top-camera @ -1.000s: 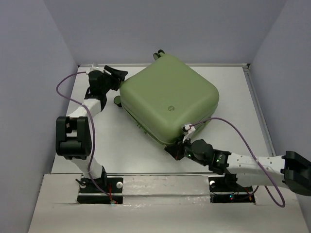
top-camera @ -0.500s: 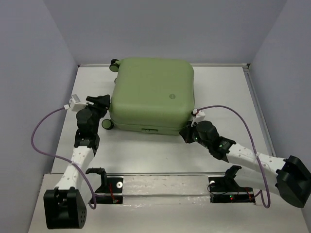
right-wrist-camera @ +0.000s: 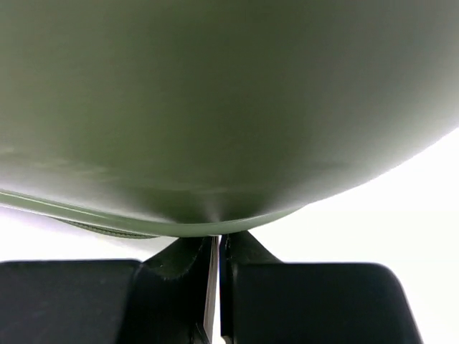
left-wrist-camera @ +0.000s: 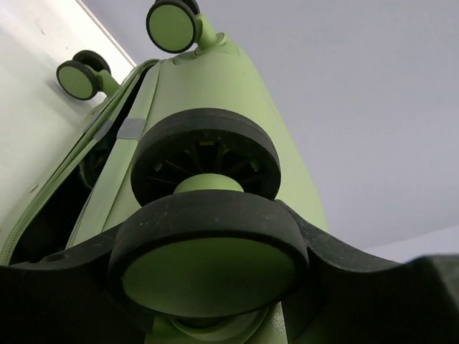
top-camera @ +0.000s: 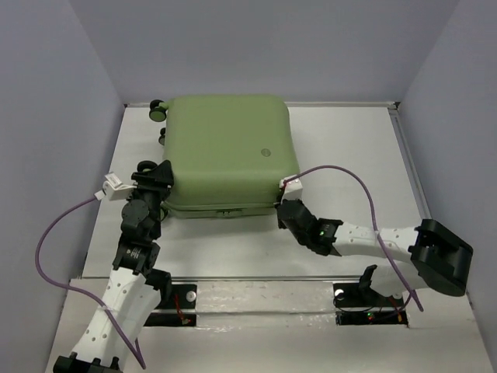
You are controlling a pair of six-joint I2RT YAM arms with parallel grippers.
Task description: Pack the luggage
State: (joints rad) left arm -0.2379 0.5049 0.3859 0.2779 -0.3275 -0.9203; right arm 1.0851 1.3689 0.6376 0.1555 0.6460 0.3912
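The luggage [top-camera: 225,148], a light-green hard-shell suitcase, lies flat and unzipped on the white table [top-camera: 349,155], its round logo [top-camera: 265,152] facing up. My left gripper [top-camera: 158,180] is at its near-left corner. In the left wrist view the gripper [left-wrist-camera: 208,287] holds a green-and-black wheel [left-wrist-camera: 208,247] between its jaws, and the shell [left-wrist-camera: 237,93] rises behind. My right gripper [top-camera: 283,210] is at the near-right corner. In the right wrist view it [right-wrist-camera: 217,244] is shut, its tips touching the seam under the shell [right-wrist-camera: 229,107].
Two more wheels [top-camera: 158,109] stick out at the far-left corner and also show in the left wrist view [left-wrist-camera: 172,25]. Grey walls close in the table on three sides. Purple cables [top-camera: 342,175] loop from both wrists. The arm bases sit at the near edge.
The suitcase has turned and slid left, its sides now square to the table. Both grippers moved with its near corners, and the left one has closed round the near-left wheel.
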